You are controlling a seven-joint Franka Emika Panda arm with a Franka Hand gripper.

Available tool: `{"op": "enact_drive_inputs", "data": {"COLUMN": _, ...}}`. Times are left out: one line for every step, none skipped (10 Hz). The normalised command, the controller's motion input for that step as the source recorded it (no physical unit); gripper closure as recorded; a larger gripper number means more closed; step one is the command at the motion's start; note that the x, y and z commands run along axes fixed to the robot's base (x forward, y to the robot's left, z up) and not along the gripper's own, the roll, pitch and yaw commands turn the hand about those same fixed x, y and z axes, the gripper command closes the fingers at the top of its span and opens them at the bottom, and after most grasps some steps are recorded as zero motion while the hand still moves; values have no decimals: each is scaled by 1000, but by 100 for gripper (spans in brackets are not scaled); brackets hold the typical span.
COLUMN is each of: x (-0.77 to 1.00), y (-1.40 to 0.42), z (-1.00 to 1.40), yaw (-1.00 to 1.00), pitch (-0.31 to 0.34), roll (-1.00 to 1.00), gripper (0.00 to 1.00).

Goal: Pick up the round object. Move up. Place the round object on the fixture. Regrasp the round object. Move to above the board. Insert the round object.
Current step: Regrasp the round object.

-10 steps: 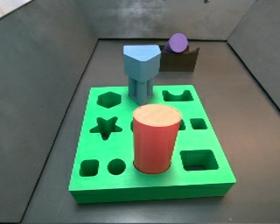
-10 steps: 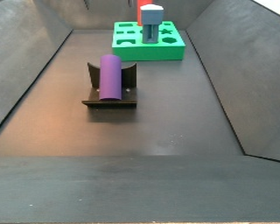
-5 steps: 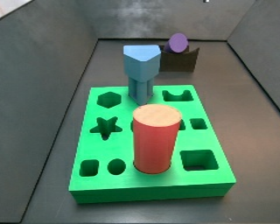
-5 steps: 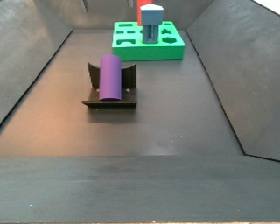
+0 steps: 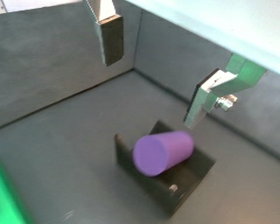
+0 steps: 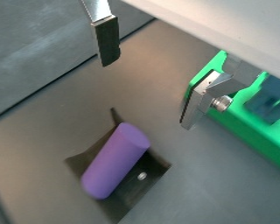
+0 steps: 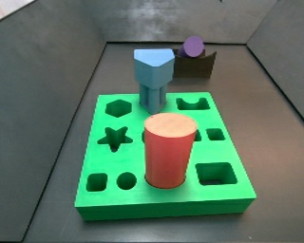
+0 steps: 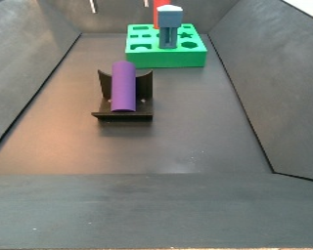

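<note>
The purple round object lies on its side in the notch of the dark fixture, apart from the green board. In a side view the round object and fixture sit behind the board. My gripper shows in both wrist views, open and empty, hovering above the round object and fixture. Its fingers stand wide apart, the gripper well clear of the round object. The gripper's fingertips just show at the top edge of a side view.
A large red cylinder and a light-blue peg stand upright in the board. The board's edge shows in a wrist view. Grey sloped walls enclose the dark floor.
</note>
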Motion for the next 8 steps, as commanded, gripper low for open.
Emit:
{"op": "enact_drive_inputs", "data": {"x": -12, "y": -16, "z": 6, "yaw": 35, "pitch": 2, "roll": 1000, "gripper": 0}}
{"op": "enact_drive_inputs", "data": {"x": 4, "y": -21, "z": 4, "yaw": 36, "pitch": 7, "roll": 1000, "gripper": 0}}
{"op": "enact_drive_inputs", "data": {"x": 16, "y": -21, "z": -5, "yaw": 38, "pitch": 13, "roll": 1000, "gripper": 0}}
{"op": "enact_drive_inputs", "data": {"x": 31, "y": -23, "z": -7, "yaw": 41, "pitch": 20, "roll": 1000, "gripper": 0}}
{"op": "enact_drive_inputs", "data": {"x": 42, "y": -24, "z": -5, "yaw": 43, "pitch": 29, "roll": 1000, "gripper": 0}}
{"op": "enact_drive_inputs", "data": {"x": 59, "y": -28, "z": -10, "yaw": 49, "pitch": 47, "roll": 1000, "gripper": 0}}
{"op": "enact_drive_inputs", "data": {"x": 73, "y": -28, "z": -14, "yaw": 56, "pitch": 66, "roll": 1000, "gripper": 0}}
{"op": "enact_drive_inputs", "data": {"x": 84, "y": -32, "z": -12, "yaw": 66, "pitch": 88, "roll": 1000, "gripper": 0}}
